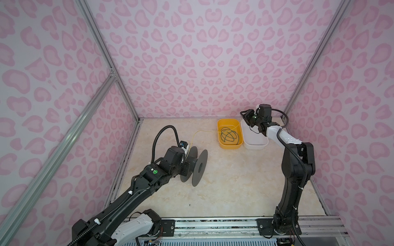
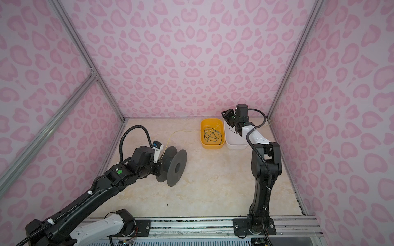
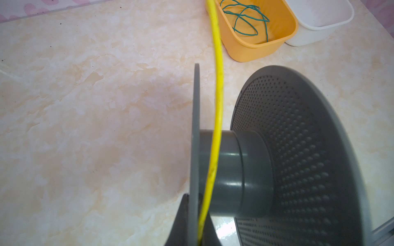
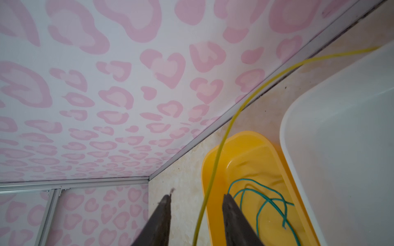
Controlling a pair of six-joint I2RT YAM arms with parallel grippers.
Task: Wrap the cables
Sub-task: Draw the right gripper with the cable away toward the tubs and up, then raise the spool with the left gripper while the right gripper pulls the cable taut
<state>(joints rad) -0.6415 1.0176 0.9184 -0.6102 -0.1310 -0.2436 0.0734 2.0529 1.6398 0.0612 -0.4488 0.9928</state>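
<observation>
Cables lay in two places. The yellow cable (image 3: 218, 95) ran from the spool (image 3: 230, 170) across the tabletop (image 1: 234, 181), over the yellow bin (image 1: 221, 145) and on toward the far corner. The dark green cable (image 3: 245, 21) sat in loose loops inside that bin.

Nearest, the left fingers (image 3: 181, 217) were pressed together on the spool's near flange, with the yellow cable trapped beside it. Only a single pass lay over the hub, so a slack strand would likely slide sideways or hop the flange once the spool turned.

Farther off, the right fingers (image 4: 232, 215) stood spread, and the yellow cable passed between them untouched. If they shut off-line, so thin a wire could slip past and hang unguided. The strand also crossed above the green loops. A drag there might snag them and haul them out, or tip the light bin.

Counted from near to far, there were one spool, two cables and two bins. The white bin (image 1: 255, 146) was empty and stood just beside the yellow one. There were two sets of fingers.
</observation>
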